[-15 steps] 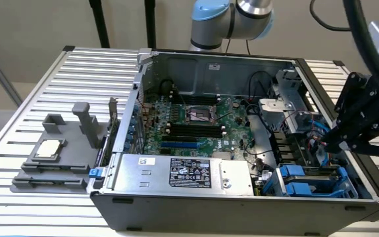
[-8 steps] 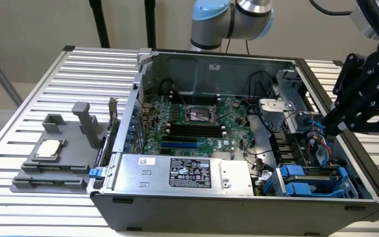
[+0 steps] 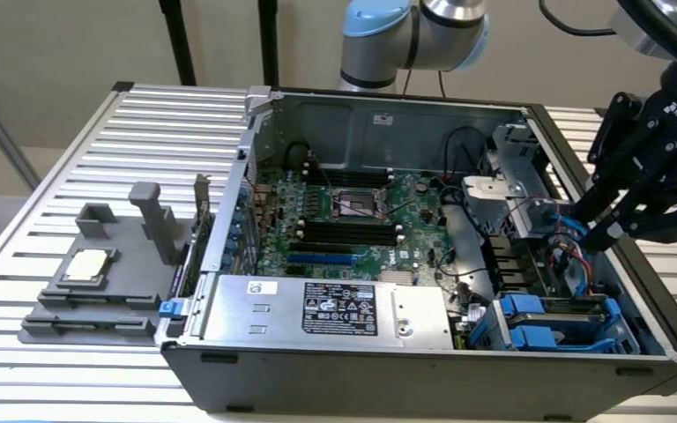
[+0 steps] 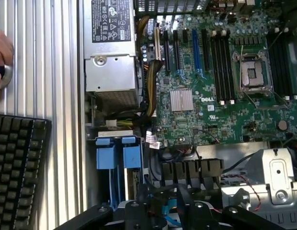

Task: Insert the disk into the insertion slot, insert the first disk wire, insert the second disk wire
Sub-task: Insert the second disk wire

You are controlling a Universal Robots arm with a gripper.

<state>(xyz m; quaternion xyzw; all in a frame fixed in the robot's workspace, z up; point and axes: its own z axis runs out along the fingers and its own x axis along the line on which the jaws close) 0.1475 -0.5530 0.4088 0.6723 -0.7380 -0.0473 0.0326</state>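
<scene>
Fingers [image 3: 598, 220] reach down into the computer case [image 3: 433, 374] at the right of the exterior view. They are still part open around what looks like a blue wire [image 4: 171, 207]. At that frame's lower right, the disk [image 3: 541, 319] sits inside the insertion slot [image 3: 630, 328], so the first step seems done. The wiring seems under way, with no wire visibly plugged in.

An open computer case [image 3: 433, 381] sat on the slatted tabletop [image 3: 138, 141], green motherboard [image 3: 356, 225] exposed, grey power-supply box [image 3: 327, 308] beside it. At the exterior view's left a grey fixture [image 3: 109, 295] carried a square chip [image 3: 85, 267]. A black keyboard [image 4: 16, 167] lay near the case.
</scene>
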